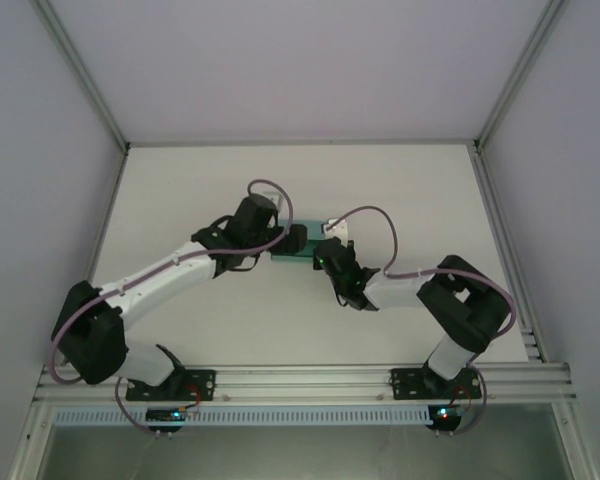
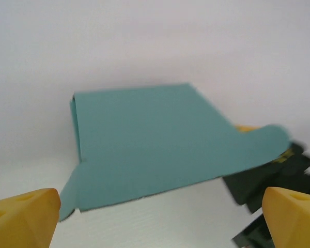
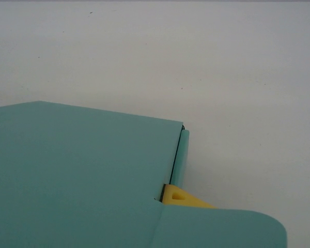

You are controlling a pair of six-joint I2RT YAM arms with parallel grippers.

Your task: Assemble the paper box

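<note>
Setting: a white counter point(image 1: 200, 190) inside a pale-walled enclosure. The left arm point(image 1: 170, 265) and right arm point(image 1: 420, 290) reach inward and meet near its middle.
Task object: the teal thin-card paper box point(image 1: 296, 262) lies on the counter between the two wrists. Its broad upper panel point(image 2: 144, 139) faces the left wrist camera.
Box condition: partly formed. A narrow side wall point(image 2: 75, 124) is folded at one edge, a rounded tuck flap point(image 2: 268, 139) projects loose at the other end, and a small flap point(image 2: 67, 199) juts from the near corner.
Left jaws: wide apart. The yellow fingertips point(image 2: 20, 217) sit at the two lower corners of the wrist view. The box's near edge lies just ahead, between them, and touches neither.
Right jaws: closed, and judged to be pinching the box at its rounded-flap end. One yellow fingertip point(image 3: 182, 197) shows beneath the panel edge, beside a narrow side flap point(image 3: 180, 155). The other is hidden by card.
Step in hand: mid-assembly, as judged. The right arm anchors the box while the left stands free to take a fresh hold.
Next move calls for: the left jaws to settle on one loose flap, probably the small one at the near corner. They should close on card alone, clear of the counter, then fold it along its crease against the right-hand anchor. The pressure should be gentle, since thin card buckles readily.
Unresolved: how many seams are already closed cannot be told.
</note>
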